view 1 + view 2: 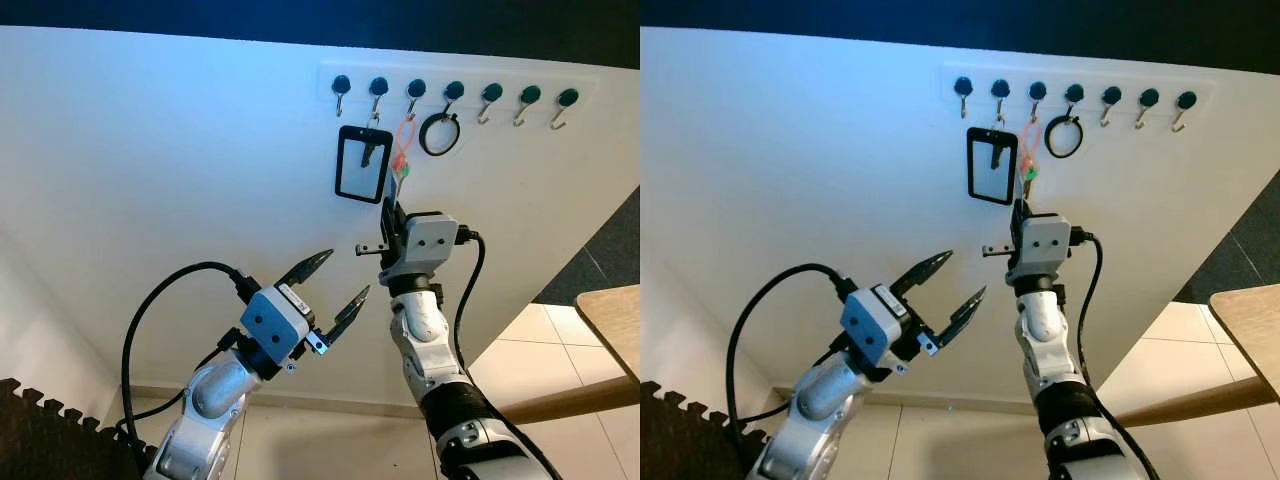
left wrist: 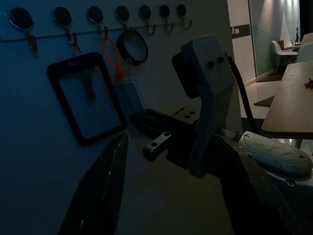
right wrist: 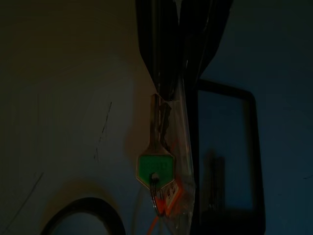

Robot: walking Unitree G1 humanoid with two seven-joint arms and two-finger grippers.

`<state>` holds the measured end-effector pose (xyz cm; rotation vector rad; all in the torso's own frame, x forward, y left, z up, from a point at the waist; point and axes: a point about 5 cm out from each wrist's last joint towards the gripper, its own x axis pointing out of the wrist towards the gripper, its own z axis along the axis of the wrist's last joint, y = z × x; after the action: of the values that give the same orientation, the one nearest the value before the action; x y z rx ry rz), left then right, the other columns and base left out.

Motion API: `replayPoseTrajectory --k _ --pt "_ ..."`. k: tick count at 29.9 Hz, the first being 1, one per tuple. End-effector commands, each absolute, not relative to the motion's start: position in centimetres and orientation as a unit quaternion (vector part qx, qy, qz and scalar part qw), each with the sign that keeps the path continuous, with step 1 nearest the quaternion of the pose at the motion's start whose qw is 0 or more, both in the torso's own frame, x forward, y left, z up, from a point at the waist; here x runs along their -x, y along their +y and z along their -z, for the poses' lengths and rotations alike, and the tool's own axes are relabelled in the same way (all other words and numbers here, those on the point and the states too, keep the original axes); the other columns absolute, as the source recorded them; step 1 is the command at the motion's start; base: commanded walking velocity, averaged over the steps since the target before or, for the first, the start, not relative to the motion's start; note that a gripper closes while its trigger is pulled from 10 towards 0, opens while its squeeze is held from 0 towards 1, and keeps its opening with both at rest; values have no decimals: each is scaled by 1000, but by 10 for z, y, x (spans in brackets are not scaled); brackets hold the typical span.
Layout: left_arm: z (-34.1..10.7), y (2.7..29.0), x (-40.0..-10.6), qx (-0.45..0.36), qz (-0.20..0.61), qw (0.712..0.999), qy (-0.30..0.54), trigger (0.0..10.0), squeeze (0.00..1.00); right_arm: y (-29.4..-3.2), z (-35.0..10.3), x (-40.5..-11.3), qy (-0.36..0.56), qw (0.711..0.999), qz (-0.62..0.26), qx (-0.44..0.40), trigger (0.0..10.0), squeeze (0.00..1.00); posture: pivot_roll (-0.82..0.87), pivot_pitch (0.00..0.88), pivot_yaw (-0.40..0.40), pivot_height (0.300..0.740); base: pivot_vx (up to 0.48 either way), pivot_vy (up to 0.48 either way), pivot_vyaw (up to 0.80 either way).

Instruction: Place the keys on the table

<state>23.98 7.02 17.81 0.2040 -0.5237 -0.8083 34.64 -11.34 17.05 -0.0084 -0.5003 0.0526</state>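
Note:
The keys (image 1: 402, 176), with a green head (image 3: 155, 169) and an orange loop, hang from a hook on the white wall rail (image 1: 455, 90). My right gripper (image 1: 392, 207) is raised straight up beneath them. In the right wrist view its fingers (image 3: 164, 73) are shut on a clear sleeve beside the key's metal blade. My left gripper (image 1: 346, 275) is held up lower and to the left, open, holding nothing and away from the wall. The wooden table (image 1: 612, 310) stands at the far right.
A black-framed badge holder (image 1: 363, 163) hangs on the hook left of the keys, and a black ring (image 1: 439, 133) on the hook to their right. Several other hooks are bare. A dark foam mat (image 1: 30, 430) lies at lower left on the tiled floor (image 1: 560, 350).

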Motion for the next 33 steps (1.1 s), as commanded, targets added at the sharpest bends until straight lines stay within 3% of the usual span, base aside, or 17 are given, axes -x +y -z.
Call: replayPoseTrajectory --k 1,7,8,9,11,14,16,33 --pt "-177 70 -239 -111 393 879 -248 10000 0 -116 -172 -345 -251 968 -22 5 0 0 82 96 -51 740 0 0 0" --pt "-177 70 -239 -112 393 878 -248 10000 0 -117 -180 -342 -282 959 -15 5 0 0 80 97 -52 740 0 0 0" --pt "-177 70 -239 -112 393 878 -248 10000 0 -117 -183 -341 -291 957 -14 4 2353 0 79 95 -52 740 0 0 0" --pt "-177 69 -239 -111 393 879 -248 10000 0 -117 -186 -340 -298 955 -13 3 2627 0 79 94 -52 740 0 0 0" --pt "-177 69 -239 -111 393 879 -248 10000 0 -117 -188 -340 -302 953 -13 3 2627 0 79 94 -52 740 0 0 0" --pt "-177 69 -239 -111 394 878 -248 10000 0 -115 -196 -340 -313 950 -13 -3 902 0 78 90 -49 740 0 0 0" --pt "-176 69 -239 -111 395 877 -249 10000 0 -114 -202 -341 -324 946 -12 -9 627 0 78 87 -48 740 0 0 0" --pt "-175 68 -236 -112 399 875 -249 10000 0 -111 -225 -340 -356 934 -10 -20 1922 0 78 76 -49 740 0 0 0"
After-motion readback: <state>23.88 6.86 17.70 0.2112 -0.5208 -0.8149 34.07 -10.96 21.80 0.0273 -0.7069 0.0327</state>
